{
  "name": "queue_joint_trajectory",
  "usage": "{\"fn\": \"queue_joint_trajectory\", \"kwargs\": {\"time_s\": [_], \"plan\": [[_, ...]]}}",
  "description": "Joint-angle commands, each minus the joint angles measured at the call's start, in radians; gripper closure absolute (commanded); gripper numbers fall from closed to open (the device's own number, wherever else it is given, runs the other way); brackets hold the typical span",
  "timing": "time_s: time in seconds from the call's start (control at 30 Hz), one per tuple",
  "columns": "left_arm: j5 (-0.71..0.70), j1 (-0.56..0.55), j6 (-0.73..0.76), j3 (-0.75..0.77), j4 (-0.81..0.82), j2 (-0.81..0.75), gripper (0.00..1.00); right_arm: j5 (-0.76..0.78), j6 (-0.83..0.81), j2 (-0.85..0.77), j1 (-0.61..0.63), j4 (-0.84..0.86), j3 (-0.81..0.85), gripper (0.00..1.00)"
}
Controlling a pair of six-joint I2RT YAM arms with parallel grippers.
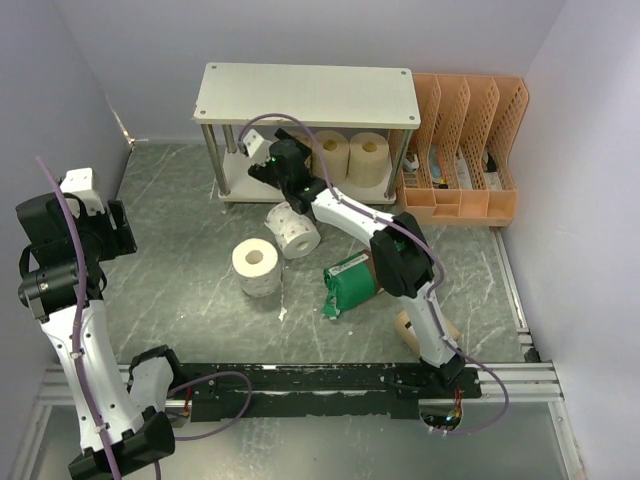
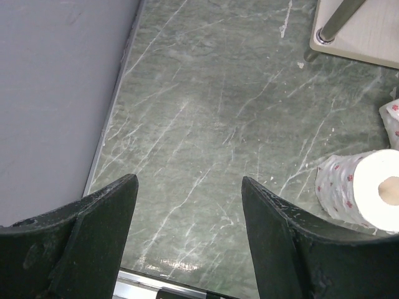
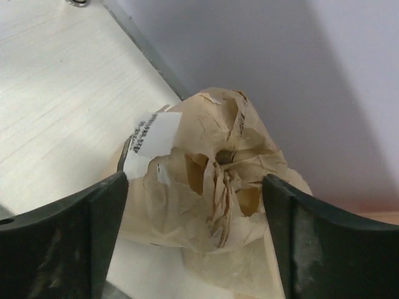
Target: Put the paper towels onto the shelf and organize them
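My right gripper point(image 1: 283, 152) reaches under the top board of the shelf point(image 1: 305, 95). In the right wrist view it point(image 3: 194, 184) is open around a tan paper-wrapped roll with a white printed label point(image 3: 212, 168), which sits on the lower board point(image 3: 56, 93) near the back wall. Two tan rolls point(image 1: 330, 155) point(image 1: 368, 158) stand on the lower tier to its right. Two white rolls point(image 1: 257, 266) point(image 1: 293, 228) and a green-wrapped roll point(image 1: 350, 285) lie on the floor. My left gripper point(image 1: 118, 228) point(image 2: 190, 187) is open and empty above the floor at the left.
An orange perforated file rack point(image 1: 465, 150) stands right of the shelf. Another tan roll point(image 1: 408, 325) shows partly behind my right arm's base. A white roll with pink print point(image 2: 365, 187) and a shelf leg point(image 2: 333, 22) show in the left wrist view. Grey walls enclose the area.
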Motion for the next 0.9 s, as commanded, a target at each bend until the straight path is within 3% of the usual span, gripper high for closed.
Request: {"fn": "queue_joint_trajectory", "kwargs": {"time_s": [0.0,0.17,0.33,0.47,0.57,0.6,0.7,0.77,0.87], "plan": [[-0.019,0.001,-0.014,0.02,0.031,0.0,0.21,-0.012,0.065,-0.145,0.02,0.069,-0.105,0.01],[0.05,0.0,0.005,0.004,0.02,-0.003,0.21,0.004,0.163,-0.43,0.109,0.085,-0.349,0.0],[0.332,0.0,0.124,0.048,-0.062,0.014,0.17,0.116,0.212,-0.711,0.281,0.078,-0.635,0.0],[0.676,-0.002,0.29,0.235,-0.236,0.184,0.13,0.24,0.426,-0.902,0.326,-0.078,-0.678,0.0],[0.719,-0.054,0.308,0.473,-0.293,0.343,0.11,0.367,0.547,-1.089,0.326,-0.118,-0.735,0.0],[0.694,-0.128,0.278,0.546,-0.282,0.39,0.11,0.414,0.578,-1.159,0.326,-0.109,-0.761,0.0],[0.458,-0.526,0.167,0.693,-0.216,0.536,0.11,0.535,0.624,-1.347,0.324,-0.105,-0.798,0.0],[0.449,-0.616,0.168,0.737,-0.226,0.651,0.12,0.658,0.651,-1.428,0.324,-0.142,-0.787,0.0],[0.431,-0.871,0.17,0.689,-0.201,0.759,0.12,0.825,0.693,-1.517,0.324,-0.208,-0.763,0.0]]}}
